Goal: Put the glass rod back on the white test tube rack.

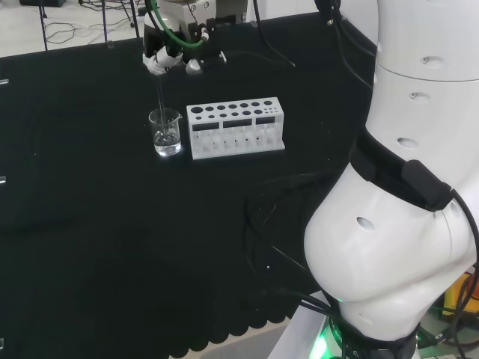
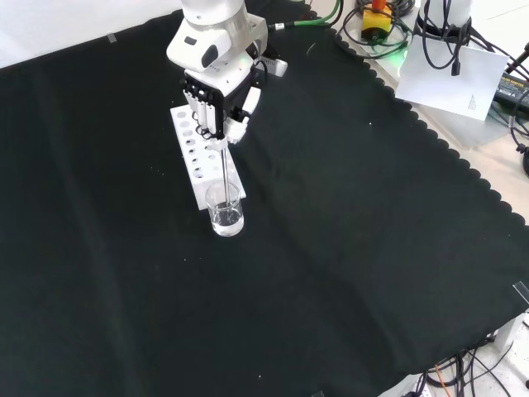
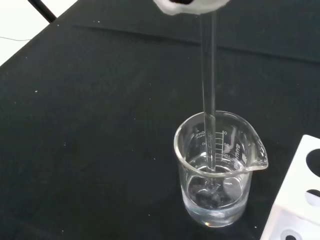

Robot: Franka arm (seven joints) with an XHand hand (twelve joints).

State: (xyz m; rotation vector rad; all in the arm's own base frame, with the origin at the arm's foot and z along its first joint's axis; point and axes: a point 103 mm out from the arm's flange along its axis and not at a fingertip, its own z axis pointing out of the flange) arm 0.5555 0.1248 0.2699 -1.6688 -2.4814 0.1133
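My fingers [image 2: 216, 112] pinch the top of the glass rod [image 3: 209, 90], which hangs upright with its lower end inside the beaker [image 3: 217, 170]. Just beside the beaker on the counter [image 2: 347, 248] stands the white test tube rack [image 1: 236, 129].

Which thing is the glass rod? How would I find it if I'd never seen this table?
Find the white rack in the middle of the black cloth. Beside its end stands a small clear beaker. The rod is the thin clear stick standing upright in that beaker, its top pinched in the hand; nothing else there is so long and thin.
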